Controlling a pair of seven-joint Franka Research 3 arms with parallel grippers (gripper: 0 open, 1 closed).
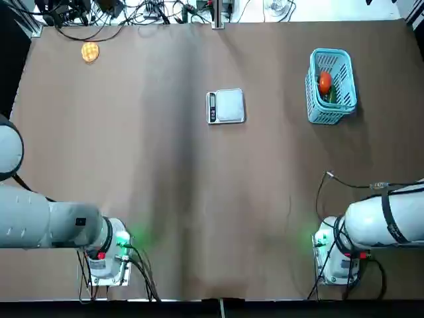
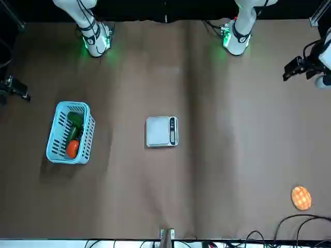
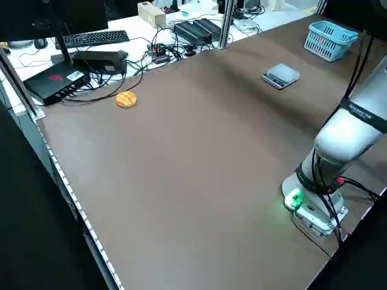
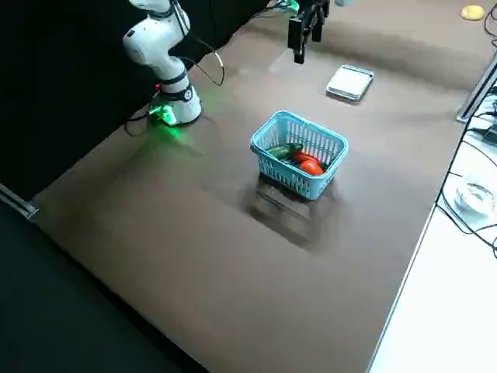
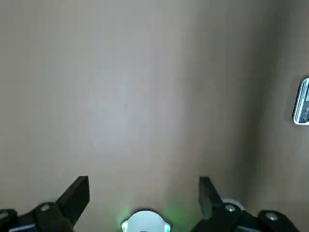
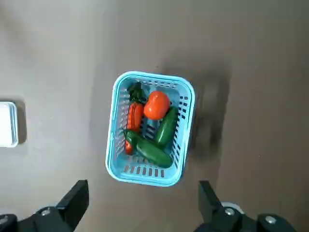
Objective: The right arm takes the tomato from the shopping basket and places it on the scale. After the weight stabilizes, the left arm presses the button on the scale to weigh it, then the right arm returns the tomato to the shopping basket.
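Observation:
The tomato (image 1: pixel 324 83) (image 6: pixel 157 105) lies inside the light-blue shopping basket (image 1: pixel 330 52) (image 6: pixel 144 177) at the far right of the table, beside green and red vegetables. The scale (image 1: pixel 228 106) (image 2: pixel 159 132) sits bare at mid-table, its dark button strip toward the robot's left. My right gripper (image 6: pixel 143 186) hangs open high over the table, near the basket on the robot's side, holding nothing. My left gripper (image 5: pixel 144 182) is open too, raised at the table's left side, with the scale (image 5: pixel 302 101) far off.
A flat yellow-orange waffle-like disc (image 1: pixel 90 52) (image 2: pixel 301 198) lies at the far left corner. Green vegetables (image 6: pixel 153 151) fill the basket around the tomato. Cables, a keyboard and boxes (image 3: pixel 91 45) crowd the desk beyond the table's edge.

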